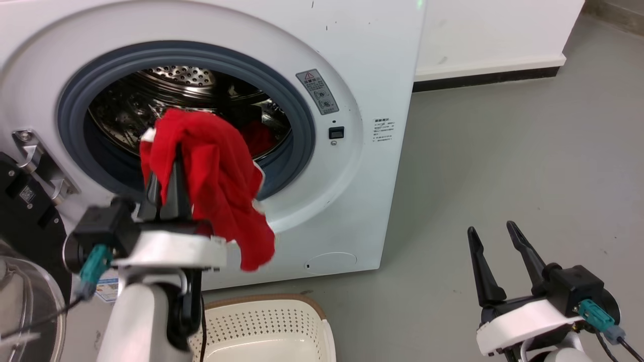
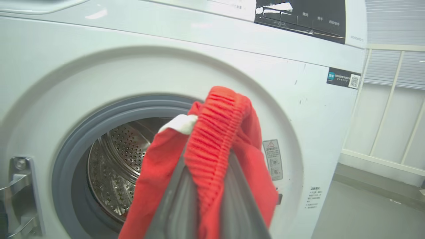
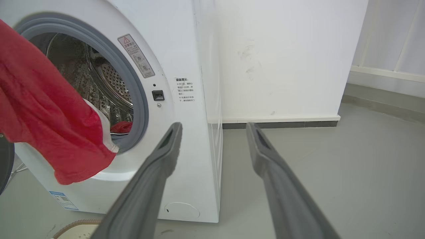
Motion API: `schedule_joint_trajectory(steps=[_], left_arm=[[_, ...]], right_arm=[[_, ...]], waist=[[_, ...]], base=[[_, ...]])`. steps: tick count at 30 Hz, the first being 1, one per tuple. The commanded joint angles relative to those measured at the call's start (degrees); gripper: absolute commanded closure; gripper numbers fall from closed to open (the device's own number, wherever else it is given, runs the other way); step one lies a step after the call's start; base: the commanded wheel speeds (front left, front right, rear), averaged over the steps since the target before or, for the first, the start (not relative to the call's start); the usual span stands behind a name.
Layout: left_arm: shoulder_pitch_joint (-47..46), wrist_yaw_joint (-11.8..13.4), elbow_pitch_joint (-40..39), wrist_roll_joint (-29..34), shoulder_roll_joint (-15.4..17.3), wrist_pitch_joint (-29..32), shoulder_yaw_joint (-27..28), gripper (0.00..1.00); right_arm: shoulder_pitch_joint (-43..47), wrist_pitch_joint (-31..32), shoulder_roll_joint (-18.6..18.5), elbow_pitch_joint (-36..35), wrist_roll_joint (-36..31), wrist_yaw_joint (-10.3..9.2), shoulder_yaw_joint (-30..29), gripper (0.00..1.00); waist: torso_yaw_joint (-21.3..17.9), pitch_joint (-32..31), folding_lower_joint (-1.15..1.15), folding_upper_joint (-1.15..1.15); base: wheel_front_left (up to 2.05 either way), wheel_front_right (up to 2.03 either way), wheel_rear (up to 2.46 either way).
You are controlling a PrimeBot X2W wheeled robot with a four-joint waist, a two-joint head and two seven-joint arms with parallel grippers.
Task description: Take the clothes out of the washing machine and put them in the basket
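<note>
My left gripper is shut on a red garment with white trim, holding it up in front of the washing machine's open grey door ring. The cloth drapes over both fingers and hangs down, above the far edge of the basket. Another red piece of the clothes lies inside the steel drum. My right gripper stands open and empty over the floor at the right, apart from the machine.
The glass door hangs open at the lower left, with its hinge on the machine's left side. Grey floor stretches to the right, bounded by a white wall with a dark baseboard.
</note>
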Motion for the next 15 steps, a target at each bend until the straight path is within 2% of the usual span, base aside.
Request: schedule_joint_trajectory(steps=[1,5,9,12,15], left_arm=[[3.3,0.8,-3.5,0.1,-0.2,1.0,-0.5,1.00],[11.1,3.3,-11.4,-0.3,-0.7,4.4,-1.0,1.00],[18.5,5.7,-15.5,-1.1,-1.1,7.0,-1.5,1.00],[22.6,6.5,-14.5,-1.4,-1.2,8.4,-2.7,1.00],[25.0,6.4,-10.0,-2.0,-1.3,9.1,-4.0,1.00]], right_arm=[[1.0,0.3,0.0,-0.3,-0.3,-0.02,-0.3,0.00],[1.8,1.0,0.0,-1.1,-0.8,-0.02,-0.4,0.00],[1.8,1.4,0.0,-2.2,-1.1,-0.02,-0.6,0.00],[1.4,1.9,0.0,-2.8,-1.2,-0.02,-0.4,0.00],[0.4,1.9,0.0,-3.3,-1.4,-0.02,-0.2,0.00]], waist=[[0.4,-0.1,0.01,0.00],[1.0,0.0,0.01,0.00],[1.8,1.0,0.01,0.00],[2.5,2.2,0.01,0.00],[3.2,3.8,0.01,0.00]], base=[[0.00,0.00,0.00],[0.00,0.00,0.00],[0.00,0.00,0.00],[0.00,0.00,0.00],[0.00,0.00,0.00]])
